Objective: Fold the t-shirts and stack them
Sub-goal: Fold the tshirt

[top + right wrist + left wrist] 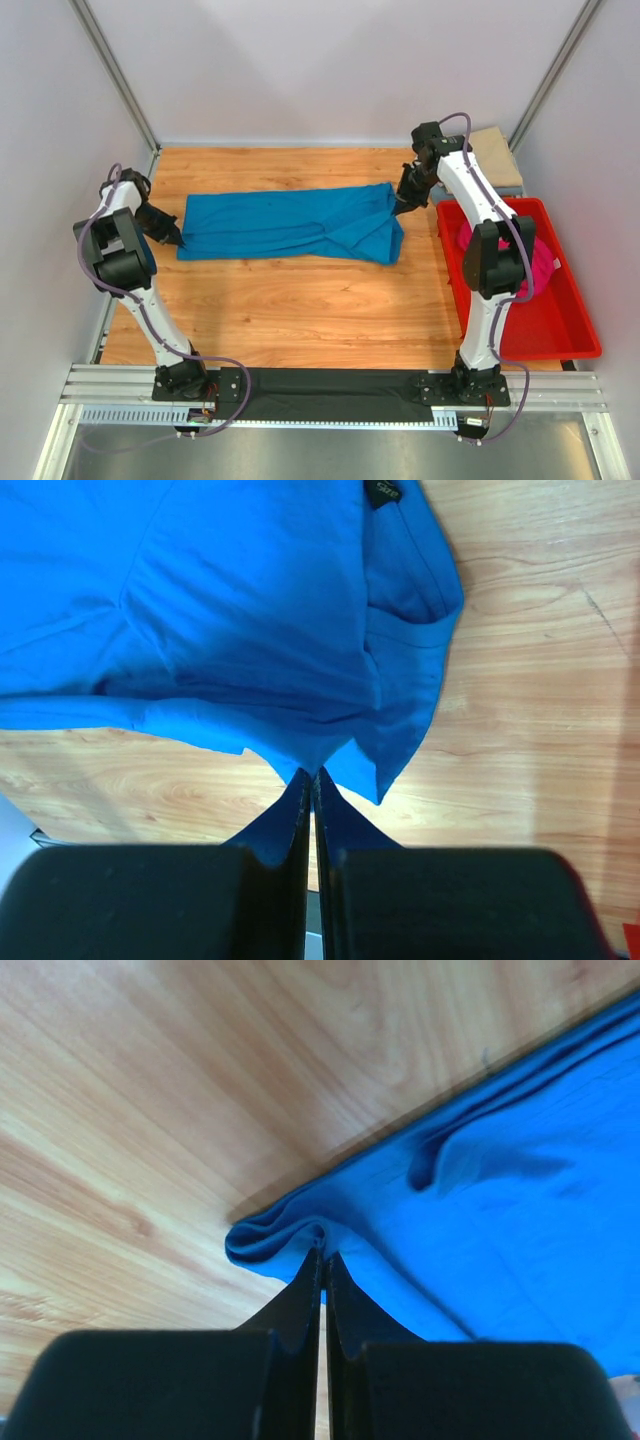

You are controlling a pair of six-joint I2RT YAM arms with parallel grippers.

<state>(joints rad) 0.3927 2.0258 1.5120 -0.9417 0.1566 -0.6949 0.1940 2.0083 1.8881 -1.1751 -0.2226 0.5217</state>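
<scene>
Bright blue t-shirt (290, 222) laid out long across the far half of the wooden surface (300, 320), running left to right. Folded into a wide band, rumpled, creased along its length, with a looser flap drooping toward the near side at the right end. Held at both ends.

Left jaws clamped shut on the left edge, cloth bunched into a small rolled lip right at the tips, plain to see in the left wrist view. Right jaws closed too, pinching a corner of the right end, blue cloth spilling down either side of the tips. Dark neck label (383, 492) at the top of the right wrist view, well apart from the pinch.

Over on the right, red plastic bin (545, 325) sitting just beside the right arm (490, 260). Magenta pink t-shirt (545, 262) heaped in its far end, partly hidden behind that arm. Past the bin, in the far right corner, tan beige t-shirt (497, 155), folded flat.
</scene>
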